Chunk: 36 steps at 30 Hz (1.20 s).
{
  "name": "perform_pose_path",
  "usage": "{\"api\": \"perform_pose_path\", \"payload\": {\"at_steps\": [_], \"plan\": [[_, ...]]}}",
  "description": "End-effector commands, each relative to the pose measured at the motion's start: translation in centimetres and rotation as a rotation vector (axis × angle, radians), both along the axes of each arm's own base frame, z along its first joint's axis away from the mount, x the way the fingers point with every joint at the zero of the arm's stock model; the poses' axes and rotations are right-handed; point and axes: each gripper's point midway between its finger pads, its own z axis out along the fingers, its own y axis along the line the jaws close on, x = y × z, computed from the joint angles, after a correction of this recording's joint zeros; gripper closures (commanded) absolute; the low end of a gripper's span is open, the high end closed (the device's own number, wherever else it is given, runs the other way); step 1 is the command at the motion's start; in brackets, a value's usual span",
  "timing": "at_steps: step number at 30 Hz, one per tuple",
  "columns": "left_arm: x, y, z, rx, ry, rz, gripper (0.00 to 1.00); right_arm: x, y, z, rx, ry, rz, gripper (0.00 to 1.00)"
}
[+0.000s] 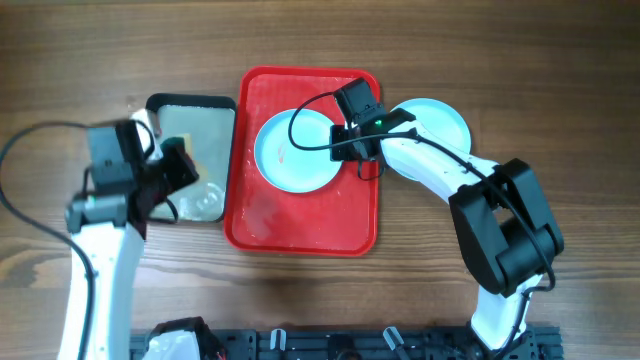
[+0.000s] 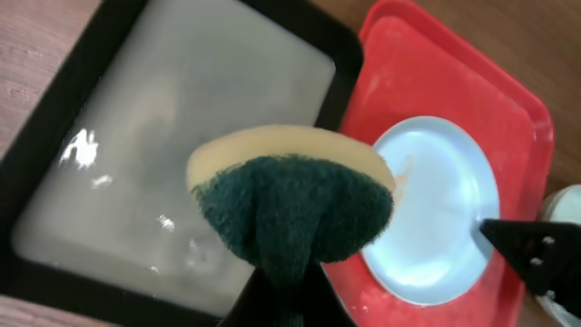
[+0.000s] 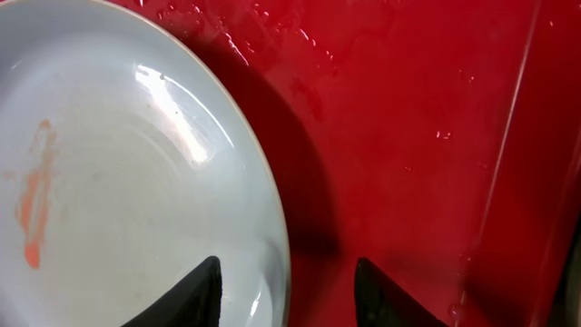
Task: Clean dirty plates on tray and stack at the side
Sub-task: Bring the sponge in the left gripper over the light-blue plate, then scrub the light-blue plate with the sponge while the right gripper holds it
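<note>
A pale aqua plate (image 1: 295,152) lies in the red tray (image 1: 300,225), and a red smear (image 3: 34,213) marks its face. My right gripper (image 1: 352,140) is open at the plate's right edge. In the right wrist view the plate's rim (image 3: 272,227) runs between the two fingertips of that gripper (image 3: 286,282), one over the plate (image 3: 118,136) and one over the tray (image 3: 408,136). A second plate (image 1: 440,120) sits on the table right of the tray. My left gripper (image 2: 290,282) is shut on a yellow and green sponge (image 2: 290,204), held above the grey tray.
A dark grey metal tray (image 1: 190,103) holding cloudy water stands against the red tray's left side. The red tray's floor is wet with droplets (image 3: 272,23). The right arm reaches in over the second plate.
</note>
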Motion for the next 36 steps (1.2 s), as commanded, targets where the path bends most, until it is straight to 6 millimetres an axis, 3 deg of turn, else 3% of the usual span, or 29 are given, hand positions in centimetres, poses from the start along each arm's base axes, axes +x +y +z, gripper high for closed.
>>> {"api": "perform_pose_path", "payload": {"at_steps": [1,5,10,14,20,24,26,36], "plan": [[3.5,-1.8,3.9,0.019,0.018,-0.124,0.96,0.5,0.0,1.5,0.01,-0.039,0.01,0.49],[5.6,-5.1,2.9,0.021,0.123,-0.253,0.96,0.4,0.0,1.5,0.011,-0.036,0.012,0.47],[7.1,-10.1,-1.3,0.024,0.198,-0.383,0.96,0.3,0.0,1.4,0.009,-0.034,0.012,0.44],[7.3,-12.5,-4.6,0.029,0.26,-0.44,0.96,0.4,0.0,1.4,0.01,-0.035,0.012,0.43],[7.3,-12.9,-7.9,0.028,0.338,-0.45,0.96,0.4,0.0,1.4,0.01,-0.036,0.011,0.48],[7.8,-13.0,-8.4,0.028,0.328,-0.451,0.96,0.4,0.0,1.4,0.01,-0.036,0.011,0.8],[8.0,-13.1,-8.4,0.028,0.321,-0.451,0.96,0.4,0.0,1.4,0.01,-0.036,0.011,0.86],[7.2,-12.9,-9.6,0.028,0.347,-0.45,0.96,0.4,0.0,1.4,0.01,-0.035,0.011,0.87]]}}
